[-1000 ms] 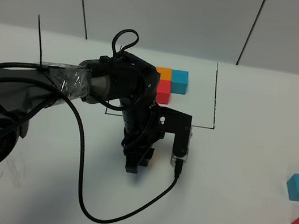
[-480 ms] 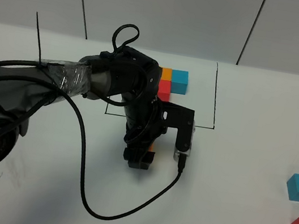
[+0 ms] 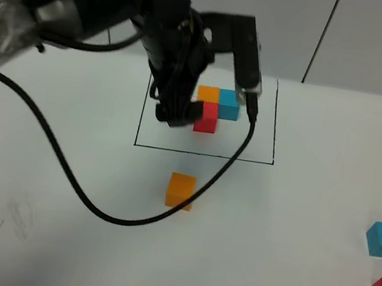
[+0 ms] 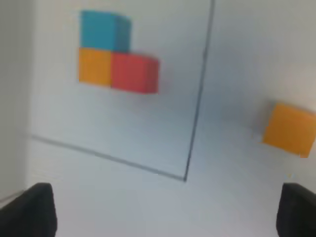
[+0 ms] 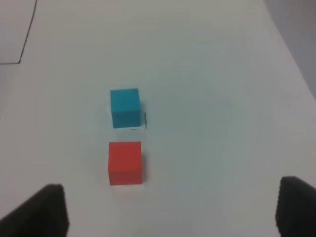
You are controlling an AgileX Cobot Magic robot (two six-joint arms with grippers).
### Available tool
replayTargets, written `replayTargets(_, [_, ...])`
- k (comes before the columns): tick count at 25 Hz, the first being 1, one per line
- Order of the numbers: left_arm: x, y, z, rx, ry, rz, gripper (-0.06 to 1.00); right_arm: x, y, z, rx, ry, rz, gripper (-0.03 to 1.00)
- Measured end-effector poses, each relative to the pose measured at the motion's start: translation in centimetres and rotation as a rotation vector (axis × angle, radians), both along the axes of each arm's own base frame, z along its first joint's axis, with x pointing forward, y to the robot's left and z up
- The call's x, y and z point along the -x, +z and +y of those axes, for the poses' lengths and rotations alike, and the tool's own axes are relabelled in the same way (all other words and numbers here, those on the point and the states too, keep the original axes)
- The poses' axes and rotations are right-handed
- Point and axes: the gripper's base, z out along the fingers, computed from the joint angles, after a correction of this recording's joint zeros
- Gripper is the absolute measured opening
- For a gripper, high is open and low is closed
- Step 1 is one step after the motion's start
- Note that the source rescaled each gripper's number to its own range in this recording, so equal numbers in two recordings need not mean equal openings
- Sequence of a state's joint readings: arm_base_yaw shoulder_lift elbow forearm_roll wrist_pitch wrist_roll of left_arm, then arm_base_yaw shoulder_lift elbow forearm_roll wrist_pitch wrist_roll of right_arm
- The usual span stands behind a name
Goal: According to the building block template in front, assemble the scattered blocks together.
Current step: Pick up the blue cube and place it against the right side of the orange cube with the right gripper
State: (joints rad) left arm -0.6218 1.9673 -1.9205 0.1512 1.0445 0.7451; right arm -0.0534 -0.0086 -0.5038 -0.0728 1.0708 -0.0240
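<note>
The left hand [image 3: 173,116], spread wide and empty, hangs near the template [image 3: 215,107]; a careless descent could knock it askew.

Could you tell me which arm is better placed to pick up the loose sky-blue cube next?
Right. The loose sky-blue cube lies ahead of the open right gripper; the left gripper hangs over the black-framed three-cube template, far from it.

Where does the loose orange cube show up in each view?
Exterior high: orange cube just below the black frame's near line, left of centre.
Left wrist: orange cube at that picture's right edge, outside the frame line.
Right wrist: not in it.
Shared landmark: the black frame, partly visible in all three.
</note>
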Motion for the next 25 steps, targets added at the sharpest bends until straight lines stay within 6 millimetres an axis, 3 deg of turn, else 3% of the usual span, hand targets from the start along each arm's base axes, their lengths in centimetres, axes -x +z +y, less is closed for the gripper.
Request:
replayTargets(4, [3.0,6.4,4.1,-0.041,0.181,-0.106,0.82,0.0,0.0,0.0,0.000,0.000,0.000,0.83])
replayTargets(7, [4.8,10.2,7.2,0.024,0.318,-0.198,0.72,0.0,0.0,0.0,0.000,0.000,0.000,0.83])
replayTargets(14, [11.8,16.1,14.0,0.175,0.493,-0.349,0.65,0.0,0.0,0.0,0.000,0.000,0.000,0.83])
replayTargets(18, [16.9,16.4,17.7,0.187,0.556,-0.412,0.65,0.0,0.0,0.0,0.000,0.000,0.000,0.83])
replayTargets(25, [26.9,13.4,24.5,0.226,0.630,-0.527,0.65,0.0,0.0,0.0,-0.001,0.000,0.000,0.83])
